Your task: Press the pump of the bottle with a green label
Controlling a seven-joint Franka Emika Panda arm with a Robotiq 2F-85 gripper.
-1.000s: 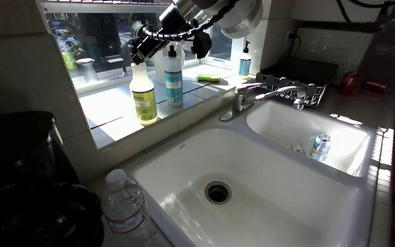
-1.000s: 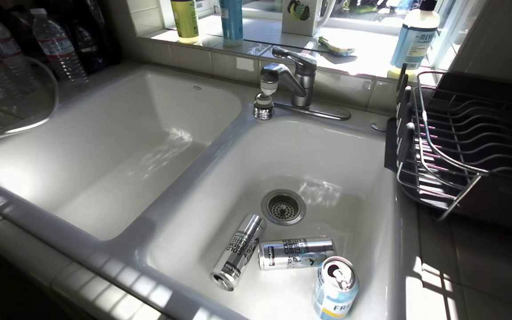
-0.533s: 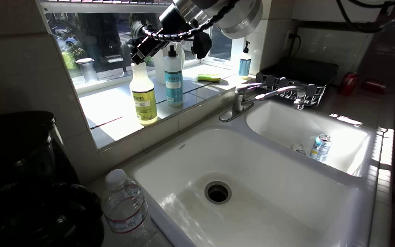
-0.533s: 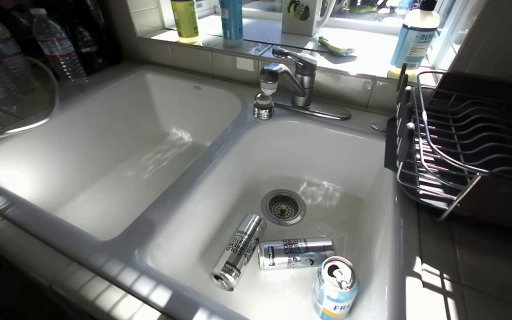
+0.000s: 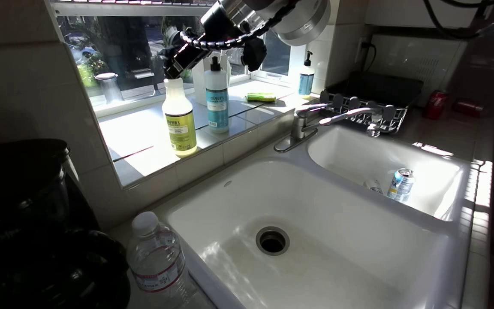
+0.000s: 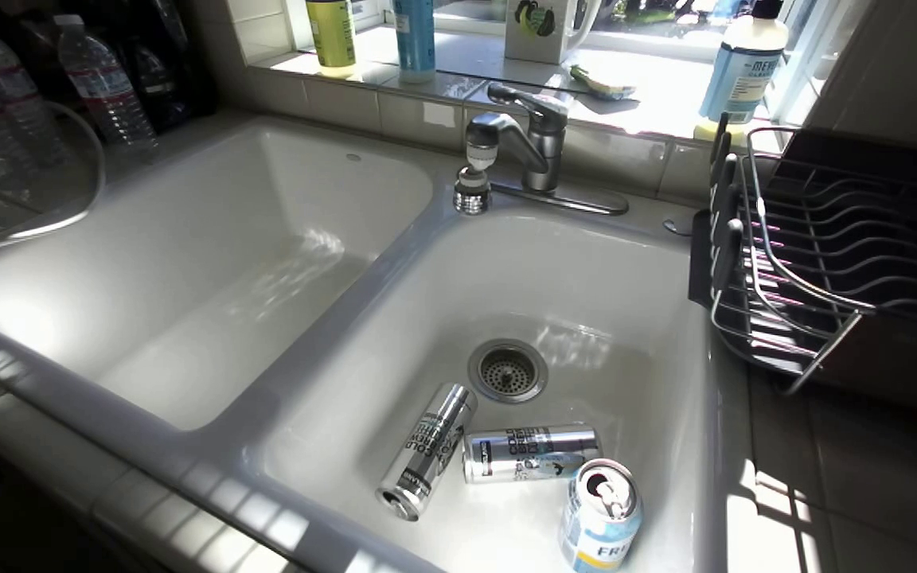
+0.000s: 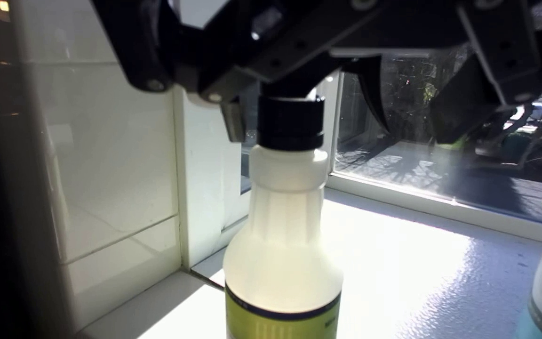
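Wrist view: green-label bottle [image 7: 282, 268], upright on sill [image 7: 393, 268]. Gripper [image 7: 340, 135] over black cap [image 7: 290, 125], jaws apart; contact unclear. In an exterior view: blue-label bottle [image 5: 217, 103], upright, near.

In exterior view, Robotiq gripper [image 5: 169, 65] slightly higher; Panda arm [image 5: 302, 26] nudged up and toward picture's right. Green-labelled pump bottle [image 5: 180, 122] less covered at top. Black cable [image 5: 457, 37], upper right, shifted slightly.

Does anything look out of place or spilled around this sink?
The basin nearest the dish rack holds two silver cans lying on their sides and an opened blue can standing upright. Odd, since cans don't usually belong there. I can make out no spill.
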